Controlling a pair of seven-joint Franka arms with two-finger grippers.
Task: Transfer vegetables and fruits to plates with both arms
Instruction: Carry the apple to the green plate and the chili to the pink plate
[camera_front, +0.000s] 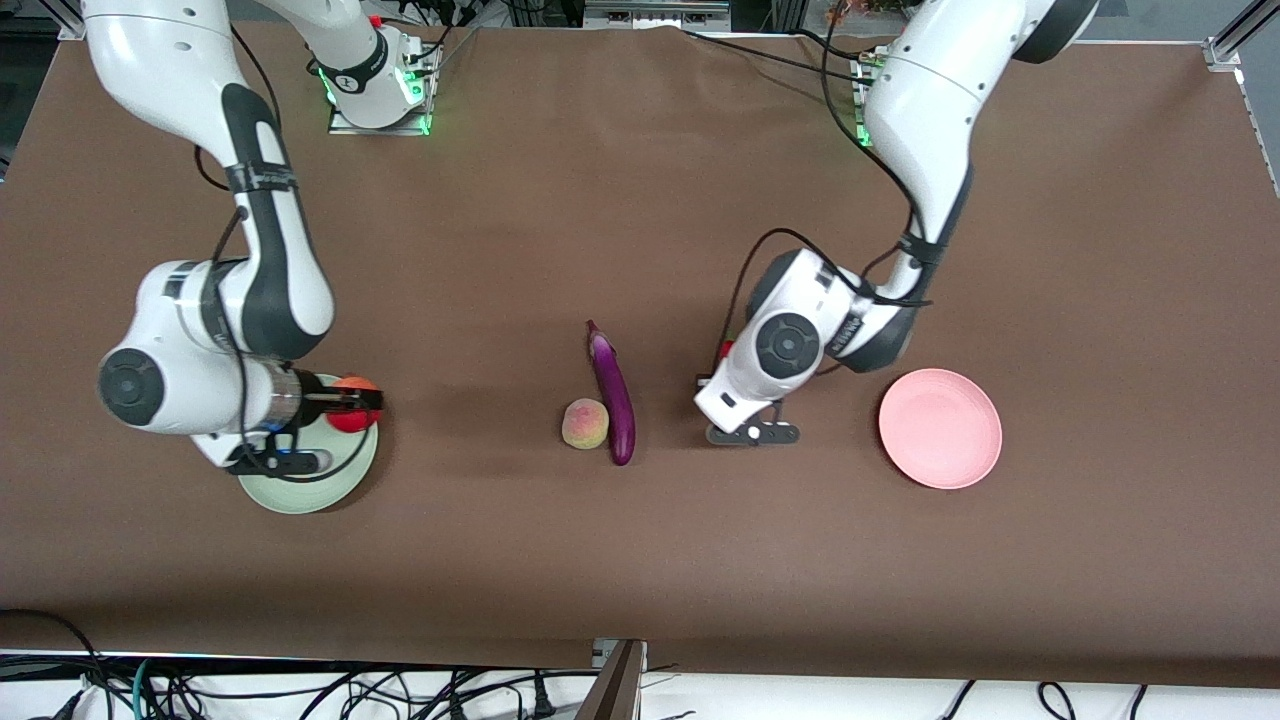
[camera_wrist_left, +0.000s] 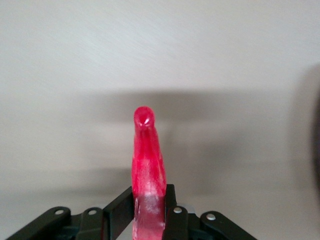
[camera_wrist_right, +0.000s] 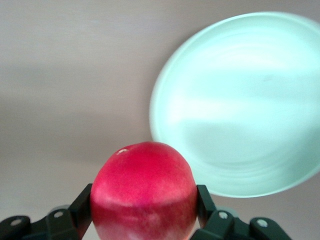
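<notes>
Front view: the right gripper (camera_front: 352, 404) is positioned over the rim of the mint green plate (camera_front: 300, 490), which rests near the worktop edge at the right arm's end, in the half of the table closer to the front camera. The jaws are closed on the round red fruit (camera_front: 352, 412), one finger on each side. In the right wrist view the red fruit (camera_wrist_right: 144, 192) fills the space between the black fingers (camera_wrist_right: 82, 207), and the mint green plate (camera_wrist_right: 240, 105) lies on the table below it, offset to one side of the fruit.

The left gripper (camera_wrist_left: 149, 212) is over bare tabletop between the eggplant (camera_front: 613, 395) and the pink plate (camera_front: 940, 428). In the front view the wrist housing hides the fingers. The left wrist view shows the jaws narrowed to a small gap and clamped on the thin red chili pepper (camera_wrist_left: 147, 170), which projects forward from between the pads; its stem end is not visible.

The purple eggplant lies near the middle of the worktop, its length running from the robots' edge toward the front camera's edge. The peach (camera_front: 585, 424) rests just beside it, on the side toward the right arm's end. The pink plate sits toward the left arm's end of the table, well apart from the eggplant.
</notes>
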